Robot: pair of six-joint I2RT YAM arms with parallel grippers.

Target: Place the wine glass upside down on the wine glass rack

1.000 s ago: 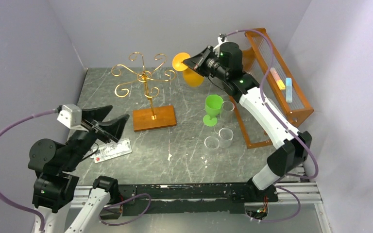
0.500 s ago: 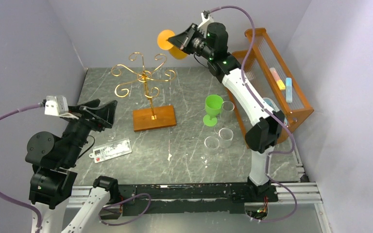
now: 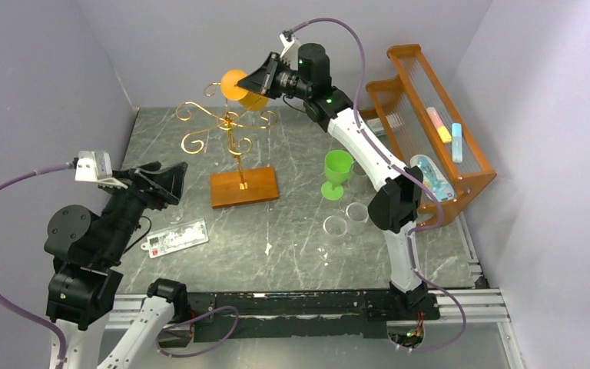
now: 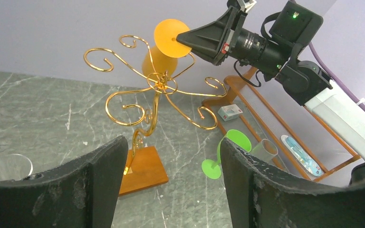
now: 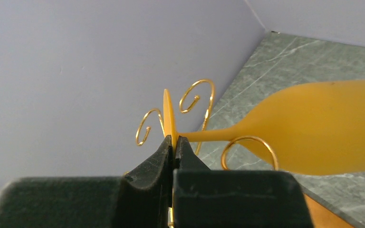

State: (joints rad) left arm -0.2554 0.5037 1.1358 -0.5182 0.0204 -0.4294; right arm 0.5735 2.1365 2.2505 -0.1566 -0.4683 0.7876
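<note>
My right gripper (image 3: 255,80) is shut on the round foot of an orange wine glass (image 3: 235,83), holding it upside down and tilted above the back scroll arms of the gold wire wine glass rack (image 3: 230,123). In the right wrist view the foot's edge sits pinched between my fingertips (image 5: 164,146) and the orange bowl (image 5: 323,126) hangs past a gold curl. The rack stands on an orange-brown wooden base (image 3: 244,187). The left wrist view shows the glass (image 4: 164,47) over the rack's top (image 4: 159,85). My left gripper (image 3: 165,181) is open and empty, left of the rack.
A green wine glass (image 3: 336,173) stands upright right of the rack base, with three clear tumblers (image 3: 347,219) near it. A large orange slatted shelf (image 3: 430,131) holds small items at the right. A flat white packet (image 3: 174,237) lies at the front left.
My right arm has swung left, carrying the orange glass from near the slatted shelf to above the gold rack. My left gripper has shifted only slightly.
</note>
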